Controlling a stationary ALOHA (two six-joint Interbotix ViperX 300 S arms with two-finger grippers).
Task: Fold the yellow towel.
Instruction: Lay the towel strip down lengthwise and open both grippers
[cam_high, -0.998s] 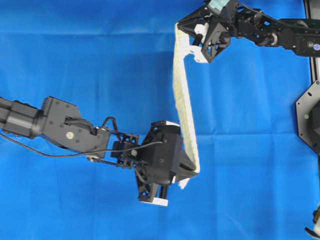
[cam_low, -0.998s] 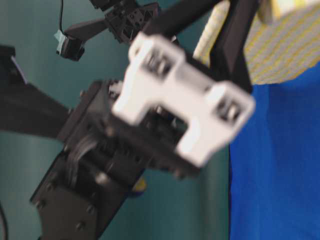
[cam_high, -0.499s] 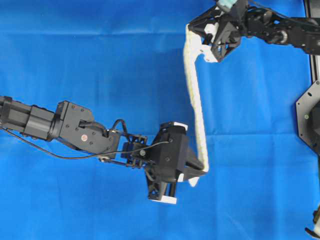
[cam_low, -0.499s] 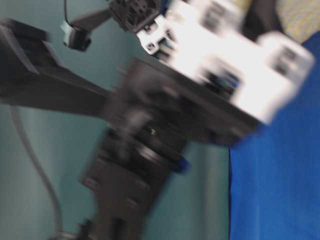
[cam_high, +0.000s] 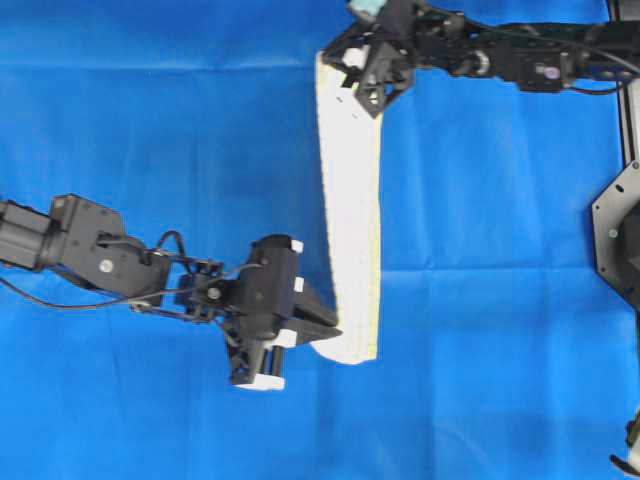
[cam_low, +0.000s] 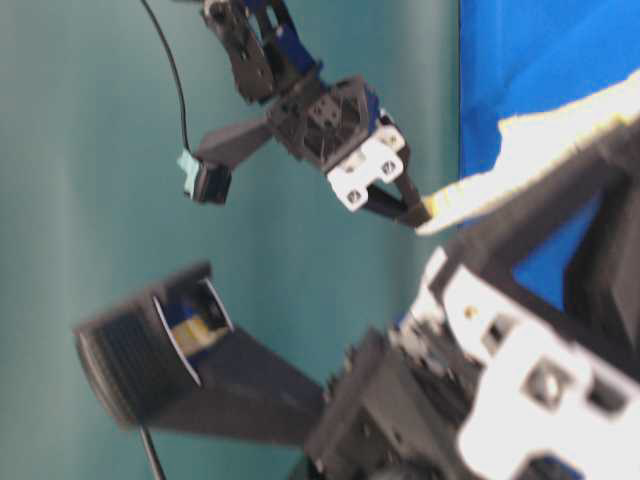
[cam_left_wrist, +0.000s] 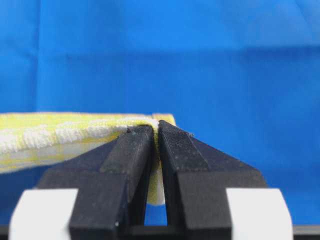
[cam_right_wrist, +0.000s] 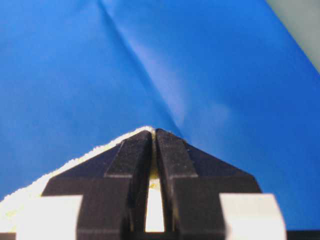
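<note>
The yellow towel (cam_high: 350, 200) is stretched as a long band over the blue cloth, from top centre down to lower centre of the overhead view. My right gripper (cam_high: 343, 72) is shut on its far end, and my left gripper (cam_high: 333, 333) is shut on its near end. In the left wrist view the left gripper (cam_left_wrist: 156, 128) pinches the towel's yellow hemmed edge (cam_left_wrist: 60, 134). In the right wrist view the right gripper (cam_right_wrist: 153, 132) clamps the towel (cam_right_wrist: 154, 215). At table level the right gripper (cam_low: 418, 215) holds the towel's pale corner (cam_low: 540, 135).
The large plain blue cloth (cam_high: 150, 150) covers most of the table, with creases running across it. A black robot base (cam_high: 615, 240) stands at the right edge. At table level the left arm's blurred body (cam_low: 480, 400) fills the foreground.
Both grippers have moved to the left, still holding the towel. The towel, seen as a thin strip before, now shows a wider face.
</note>
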